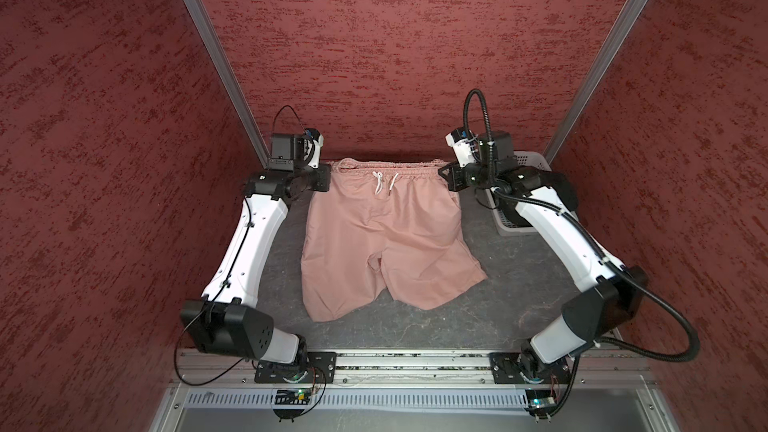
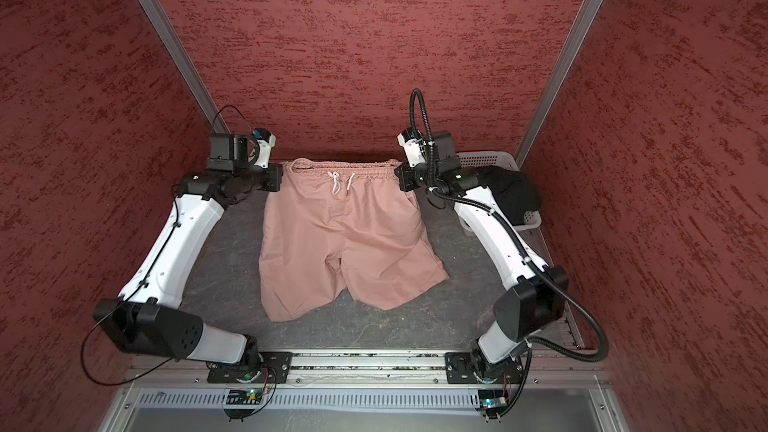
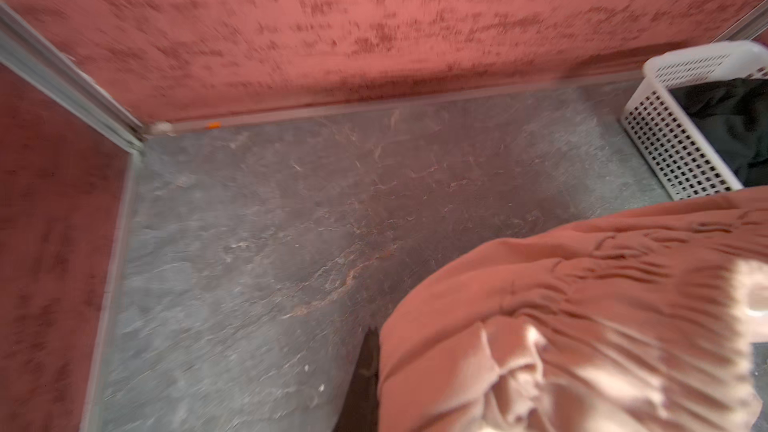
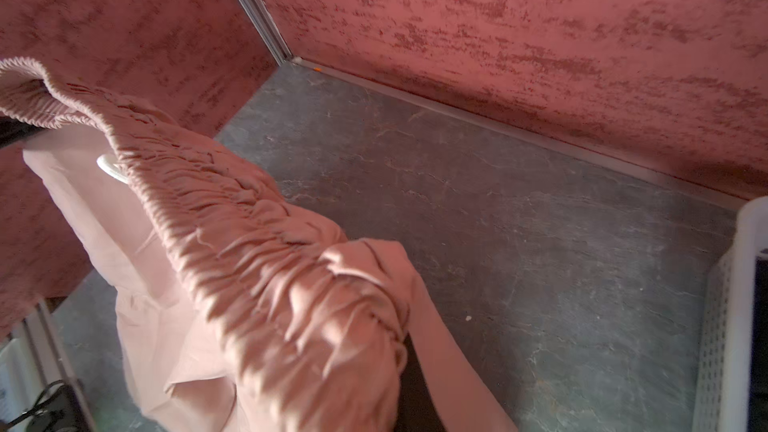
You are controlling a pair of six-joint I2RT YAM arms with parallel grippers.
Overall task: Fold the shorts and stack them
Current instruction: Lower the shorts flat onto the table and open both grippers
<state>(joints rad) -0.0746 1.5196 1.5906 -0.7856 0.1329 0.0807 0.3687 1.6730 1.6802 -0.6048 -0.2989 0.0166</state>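
Pink shorts sit mid-tabletop, front side up, waistband at 12 o'clock and lifted off the surface, legs trailing toward 6 with the hems down on the table as far as I can tell; the leg at 5 o'clock is splayed wider and creased; white drawstring dangles in the middle; left gripper is pinched tight on the waistband corner at 10 o'clock, right gripper likewise clamped on the corner at 2, cloth bunched over the fingers in both wrist views; black shorts are heaped in the white perforated basket further out at 2 o'clock, not yet dealt with; my worry is the grip is only on gathered elastic, so one layer could slip out and the fold would land crooked; that splayed leg could get a crease folded in too; and the right arm is close to the basket, so a wide swing might knock it.
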